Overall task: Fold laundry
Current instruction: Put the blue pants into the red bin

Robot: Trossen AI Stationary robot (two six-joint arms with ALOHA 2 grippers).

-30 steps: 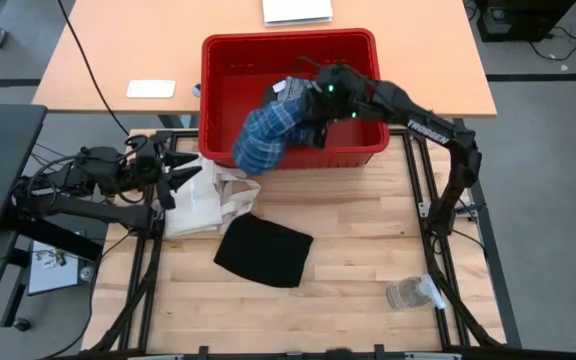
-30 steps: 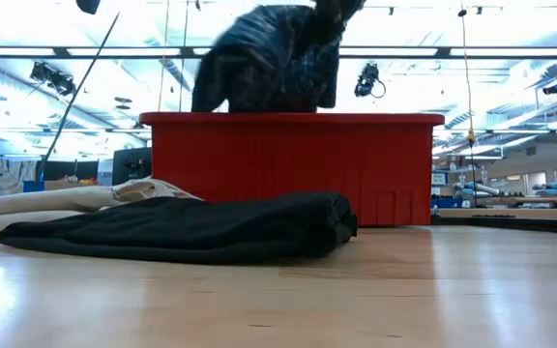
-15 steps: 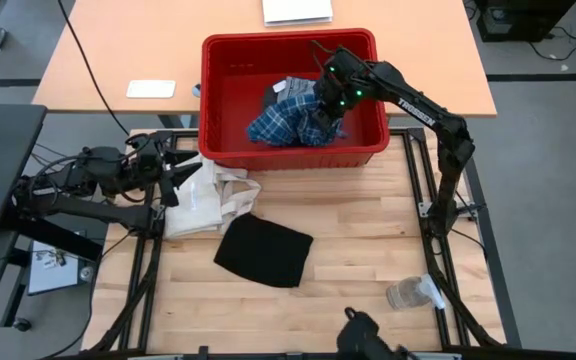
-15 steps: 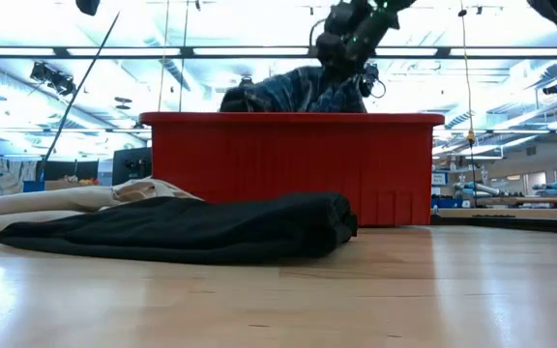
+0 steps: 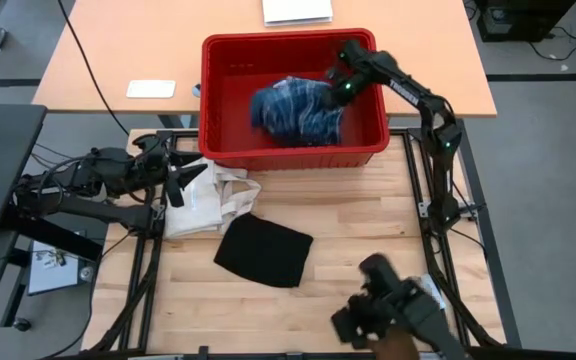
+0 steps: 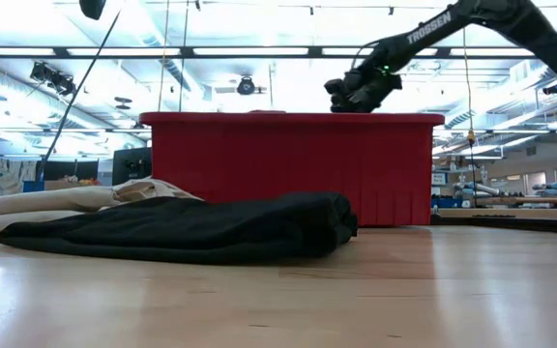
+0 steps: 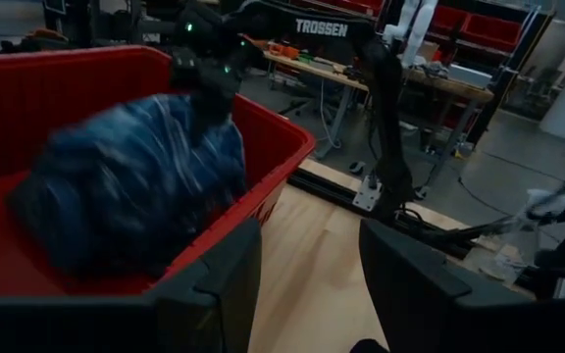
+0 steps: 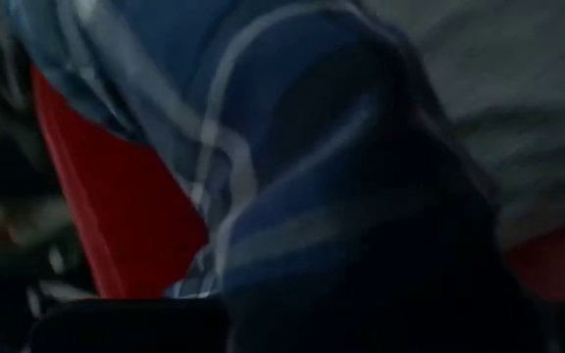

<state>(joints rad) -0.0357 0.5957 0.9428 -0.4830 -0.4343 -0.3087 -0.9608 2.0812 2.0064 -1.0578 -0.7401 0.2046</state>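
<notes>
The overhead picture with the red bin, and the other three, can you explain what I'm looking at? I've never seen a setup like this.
These are two dark robot arms at a wooden table, meant to fold laundry. One picture looks straight down, one looks level across the tabletop, and two come from cameras on the arms' wrists. The right end effector is over a red bin at the table's far edge, right at a blue plaid shirt lying in it; whether it grips the shirt I cannot tell. The left end effector waits open at the table's left edge, holding nothing. On the table lie a folded black garment and a cream tote bag.
</notes>
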